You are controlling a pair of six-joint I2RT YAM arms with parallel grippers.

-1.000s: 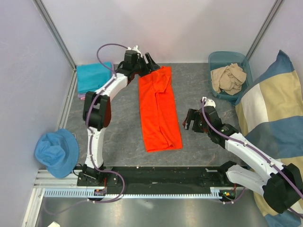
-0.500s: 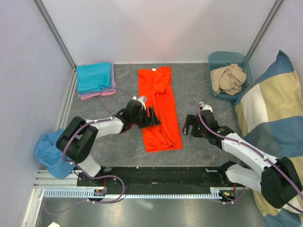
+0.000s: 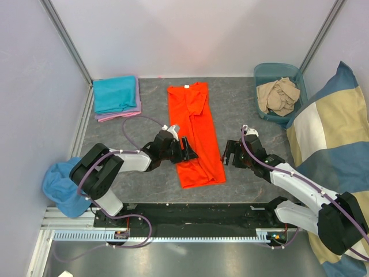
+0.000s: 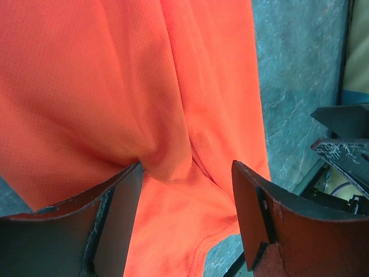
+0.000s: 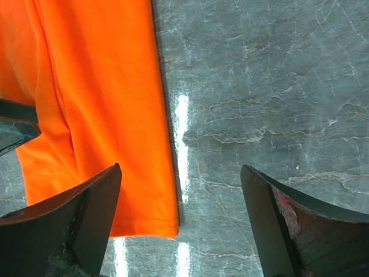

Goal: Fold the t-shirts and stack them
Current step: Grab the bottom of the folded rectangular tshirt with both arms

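Orange t-shirt (image 3: 195,135) lies on table (image 3: 242,109), long axis far-to-near. We see left gripper (image 3: 187,149) spread wide over its near left edge, nearer; right gripper (image 3: 229,153) also wide, just beside right edge.

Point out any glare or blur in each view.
Right wrist: white glare streaks on the table beside the orange t-shirt. Left wrist: the shirt's weave is sharp, one fold is shaded, no glare. Top external: even light, nothing blurred.
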